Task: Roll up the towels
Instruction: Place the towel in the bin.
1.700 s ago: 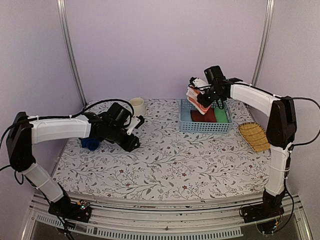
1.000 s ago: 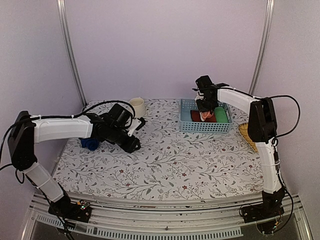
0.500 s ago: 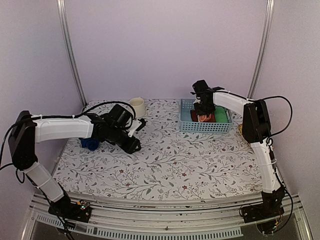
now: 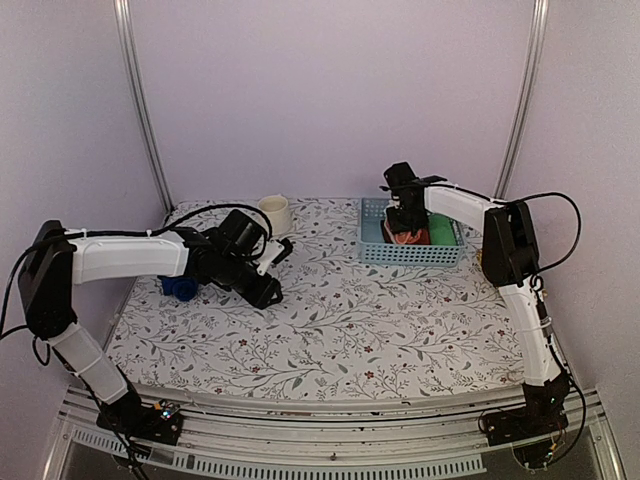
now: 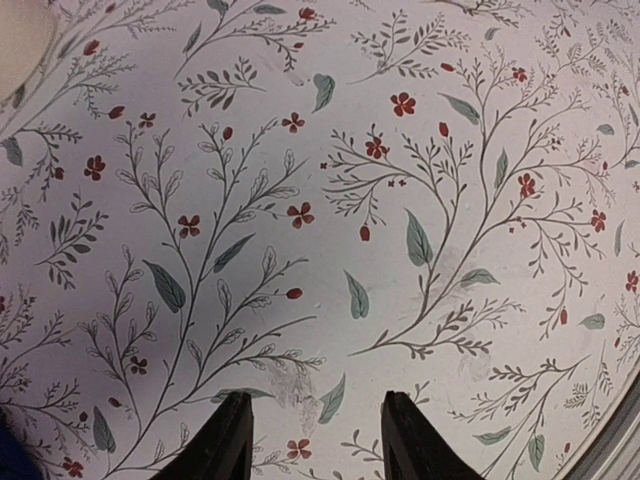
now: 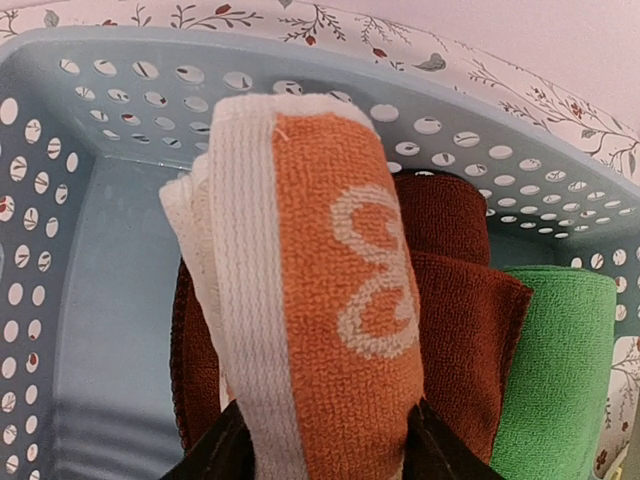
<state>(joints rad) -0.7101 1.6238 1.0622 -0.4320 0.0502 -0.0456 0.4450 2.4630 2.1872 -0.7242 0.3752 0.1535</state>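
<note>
Lowered into basket (image 4: 410, 260) since before, right gripper (image 6: 325, 440) opening around rolled orange towel (image 6: 330, 300) just over red roll (image 6: 465, 300), probably for laying it in; left gripper (image 5: 315, 440) parted, empty, blue towel (image 4: 180, 288) behind it.

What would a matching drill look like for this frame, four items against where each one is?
Items:
1 orange towel
2 blue towel
3 green roll
4 cup

Places:
A on the table, far left
B between the right gripper's opening fingers
C lying at the right end of the basket
D standing at the back, left of the basket

Pairs: 1-B, 2-A, 3-C, 4-D
</note>
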